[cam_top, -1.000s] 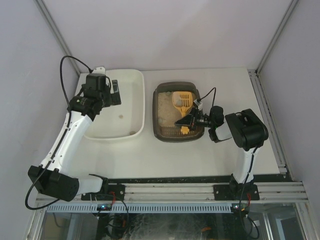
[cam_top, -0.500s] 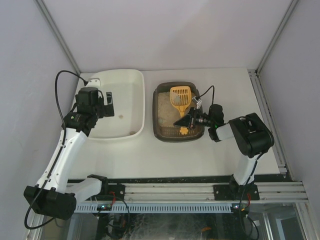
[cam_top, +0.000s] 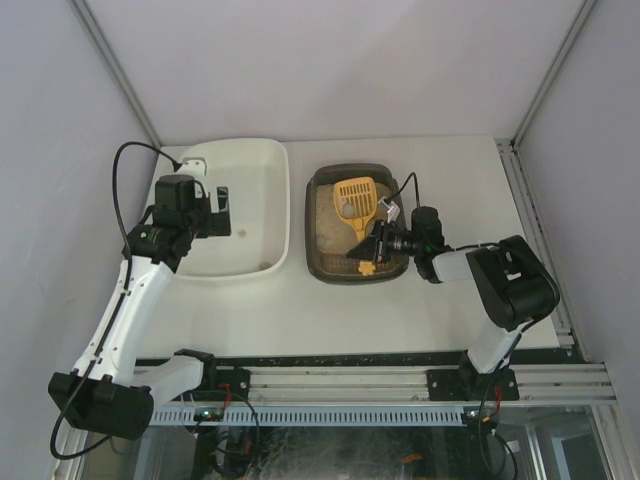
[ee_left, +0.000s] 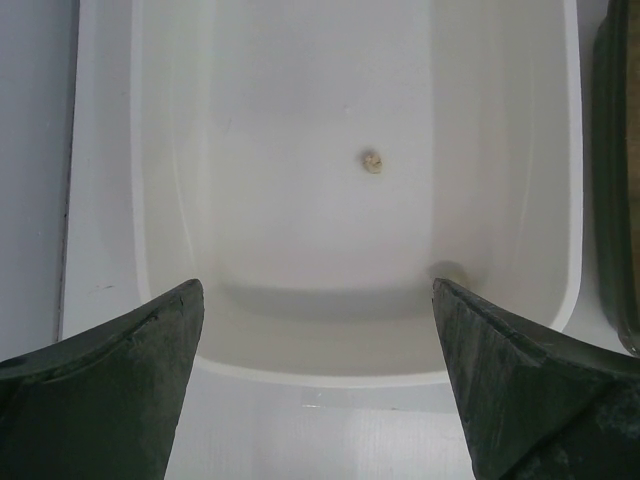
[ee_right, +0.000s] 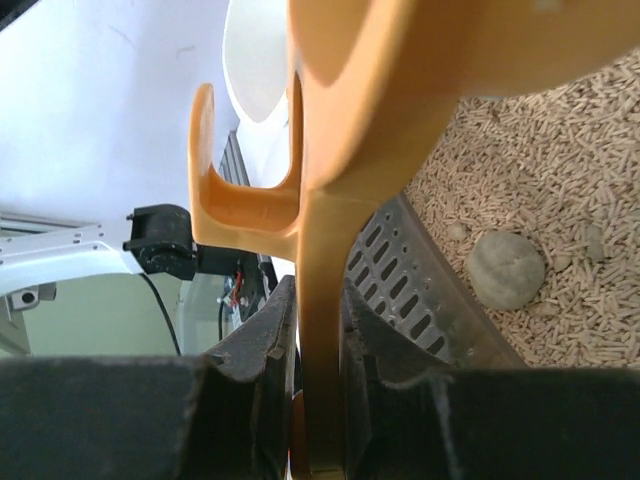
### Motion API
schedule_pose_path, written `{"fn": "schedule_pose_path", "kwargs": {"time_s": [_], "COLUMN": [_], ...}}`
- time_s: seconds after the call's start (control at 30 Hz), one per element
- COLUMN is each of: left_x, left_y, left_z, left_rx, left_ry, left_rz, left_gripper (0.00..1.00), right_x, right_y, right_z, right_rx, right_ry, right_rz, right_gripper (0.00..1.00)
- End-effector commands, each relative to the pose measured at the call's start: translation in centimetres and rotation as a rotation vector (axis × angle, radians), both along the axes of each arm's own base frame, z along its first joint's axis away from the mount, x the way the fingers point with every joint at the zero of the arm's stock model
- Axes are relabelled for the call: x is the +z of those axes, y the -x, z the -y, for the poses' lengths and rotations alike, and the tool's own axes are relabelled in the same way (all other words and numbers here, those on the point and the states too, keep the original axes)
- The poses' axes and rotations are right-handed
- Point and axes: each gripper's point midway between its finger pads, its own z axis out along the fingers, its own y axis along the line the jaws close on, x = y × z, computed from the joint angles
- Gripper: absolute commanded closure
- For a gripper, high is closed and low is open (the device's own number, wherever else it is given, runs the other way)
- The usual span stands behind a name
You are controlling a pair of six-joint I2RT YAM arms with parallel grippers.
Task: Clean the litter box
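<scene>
The dark brown-grey litter box (cam_top: pixel 322 262) with beige litter sits at centre right. My right gripper (cam_top: pixel 372 244) is shut on the handle of a yellow slotted scoop (cam_top: pixel 355 198), whose head lies over the litter. In the right wrist view the pads (ee_right: pixel 275 330) clamp the scoop handle (ee_right: pixel 322 330), and a grey clump (ee_right: pixel 507 270) lies on the litter beside the litter box wall (ee_right: pixel 400 270). My left gripper (cam_top: pixel 220 211) is open and empty over the near part of the white tub (cam_top: pixel 276 160); its fingers (ee_left: pixel 130 370) frame the tub's near rim (ee_left: pixel 330 370).
A small clump (ee_left: pixel 372 161) lies on the tub floor, and another small piece (cam_top: pixel 263 266) sits at its near right corner. The litter box edge (ee_left: pixel 615 200) shows at the right of the left wrist view. Grey walls and a metal rail (cam_top: pixel 535 230) bound the table.
My left arm swung left and back towards the tub's near left part, then stayed put. The right gripper turned the scoop, moving its head left and lower over the litter.
</scene>
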Motion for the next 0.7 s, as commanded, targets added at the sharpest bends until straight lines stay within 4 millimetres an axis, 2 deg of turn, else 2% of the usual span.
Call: {"fn": "schedule_pose_path", "kwargs": {"time_s": [0.0,0.07,0.13,0.2,0.3,0.33,0.43,0.47,0.6,0.67], "left_x": [0.6,0.3,0.3,0.3,0.2,0.1,0.1,0.1,0.0,0.0], "left_y": [0.3,0.5,0.6,0.6,0.7,0.7,0.8,0.8,0.9,0.9], "left_z": [0.5,0.7,0.7,0.7,0.8,0.8,0.9,1.0,1.1,1.0], "left_rx": [-0.037,-0.049,-0.054,-0.057,-0.060,-0.062,-0.069,-0.072,-0.088,-0.086], "left_ry": [0.022,0.030,0.030,0.027,0.027,0.027,0.031,0.032,0.027,0.024], "left_rz": [0.031,0.024,0.025,0.023,0.022,0.020,0.018,0.018,0.011,0.007], "left_gripper": [0.00,0.00,0.00,0.00,0.00,0.00,0.00,0.00,0.00,0.00], "right_x": [2.8,3.2,3.4,3.9,4.9,4.6,4.8,4.8,6.0,6.0], "right_y": [-1.1,-1.4,-0.5,-0.1,-1.2,-1.5,-0.3,-0.2,-2.2,-1.6], "right_z": [0.9,1.2,0.1,0.2,1.5,1.5,-0.2,-0.1,2.0,0.9], "right_rx": [-0.032,-0.045,0.015,0.026,-0.019,-0.019,0.066,0.072,-0.011,0.037], "right_ry": [-0.049,-0.102,-0.078,-0.066,-0.136,-0.156,-0.182,-0.190,-0.296,-0.285], "right_rz": [0.106,0.045,0.053,0.067,0.061,0.040,0.005,-0.005,-0.032,-0.038], "right_gripper": [1.00,1.00,1.00,1.00,1.00,1.00,1.00,1.00,1.00,1.00]}}
